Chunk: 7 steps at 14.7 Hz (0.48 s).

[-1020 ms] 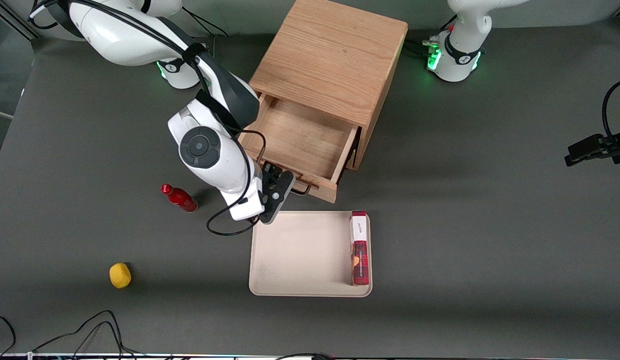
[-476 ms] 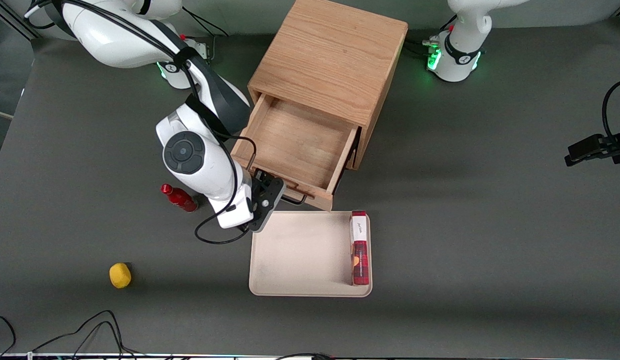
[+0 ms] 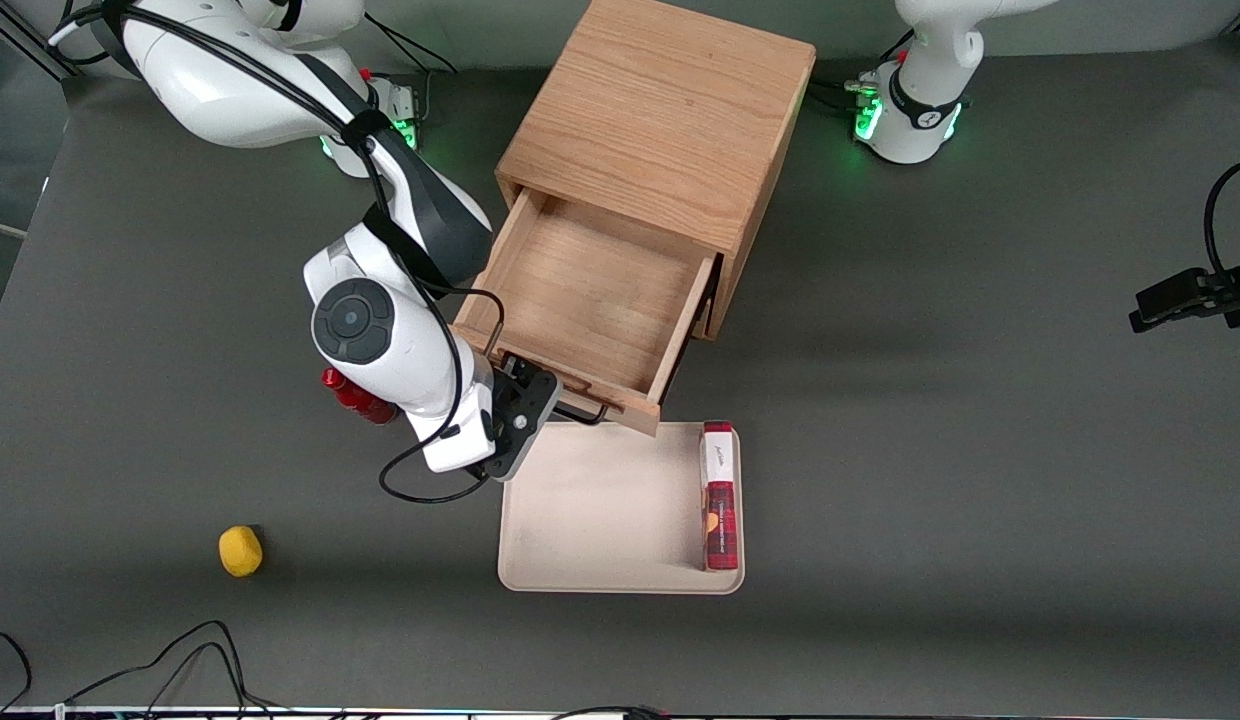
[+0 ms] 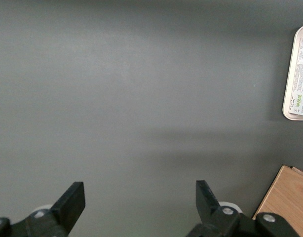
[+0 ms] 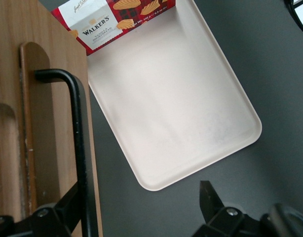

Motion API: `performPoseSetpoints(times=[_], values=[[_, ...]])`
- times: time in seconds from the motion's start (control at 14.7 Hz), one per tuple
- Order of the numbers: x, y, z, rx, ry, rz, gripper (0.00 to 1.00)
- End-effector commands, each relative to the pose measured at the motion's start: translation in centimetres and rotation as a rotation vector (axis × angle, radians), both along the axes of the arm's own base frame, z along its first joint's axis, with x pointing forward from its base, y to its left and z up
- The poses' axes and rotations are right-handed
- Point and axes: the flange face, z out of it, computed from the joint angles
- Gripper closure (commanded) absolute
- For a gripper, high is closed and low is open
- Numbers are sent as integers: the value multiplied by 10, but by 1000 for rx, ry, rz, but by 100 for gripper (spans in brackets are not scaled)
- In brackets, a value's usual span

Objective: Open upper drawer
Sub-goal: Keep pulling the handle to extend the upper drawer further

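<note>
Since the earlier frames, the upper drawer (image 3: pixel 585 300) has slid farther out of the cabinet (image 3: pixel 660 120), and its front edge now overlaps the rim of the tray (image 3: pixel 520 560). The gripper (image 3: pixel 525 400) has moved with it toward the front camera and sits at the drawer front.

In the right wrist view the fingers stand apart, one finger (image 5: pixel 67 207) against the black handle (image 5: pixel 77 143) and the other clear of it above the tray; the handle appears hooked rather than clamped, though contact is partly hidden. This placement suits a straight pull along the drawer's travel. The drawer interior shows bare wood, and the task looks nearly complete.

A biscuit box (image 3: pixel 719 495) stands along the tray edge. On the dark grey table (image 3: pixel 980 450), a red bottle (image 3: pixel 355 398) lies partly under the arm, and a yellow object (image 3: pixel 240 551) lies nearer the camera, well apart.
</note>
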Motion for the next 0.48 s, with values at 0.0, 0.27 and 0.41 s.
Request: performPoseSetpoints(times=[0.0,0.27,0.41], values=[[8,0,4,15,-23,16,0],[12,-3,5,23,-35,7,0],[12,-3,6,22,-37,4,0]])
